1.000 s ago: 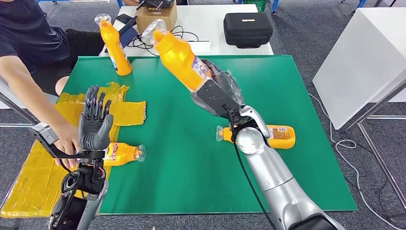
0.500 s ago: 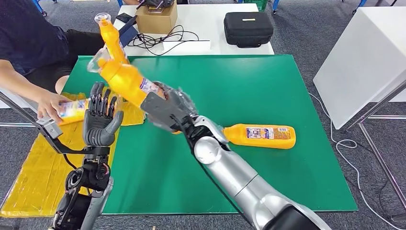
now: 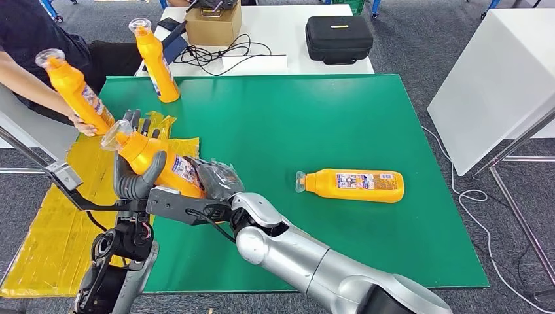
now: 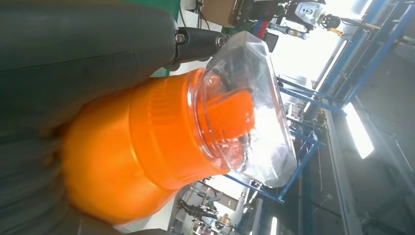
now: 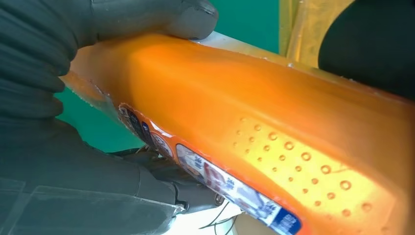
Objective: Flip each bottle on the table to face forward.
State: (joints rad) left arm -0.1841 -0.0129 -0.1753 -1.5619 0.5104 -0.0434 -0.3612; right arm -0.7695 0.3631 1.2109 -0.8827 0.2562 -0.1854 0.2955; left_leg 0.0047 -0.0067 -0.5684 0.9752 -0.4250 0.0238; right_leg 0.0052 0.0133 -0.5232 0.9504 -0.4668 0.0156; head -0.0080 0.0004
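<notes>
Right hand [image 3: 211, 181] is gripping the lower body of an orange bottle [image 3: 154, 159] and is holding it across the left-centre of the head view, over the near left part of the green table [image 3: 327, 118]. The bottle's long axis is running from the hand at lower right up toward the clear cap [image 3: 116, 133] at upper left, so the cap end is pointing into the left hand [image 3: 134, 171]. The left hand is standing upright with its fingers raised behind the bottle's neck and shoulder; the thumb looks to be lying against the bottle. From the left wrist view the cap [image 4: 249, 110] and orange shoulder are sitting right at that hand, but whether the fingers are actually closing on the bottle I cannot tell.

Judgement: this looks like a hand-over or a two-handed turn. The relation that matters is that the cap end is on the left hand's side and the base is in the right hand's grip.

Second bottle [image 3: 351, 185] is lying flat at right of centre, cap toward the picture's left, label up, well apart from both hands. Third bottle [image 3: 156, 61] is standing upright at the upper left of the table. A person's hand [image 3: 84, 125] at the left edge is holding a fourth bottle [image 3: 73, 90] off the table.
</notes>
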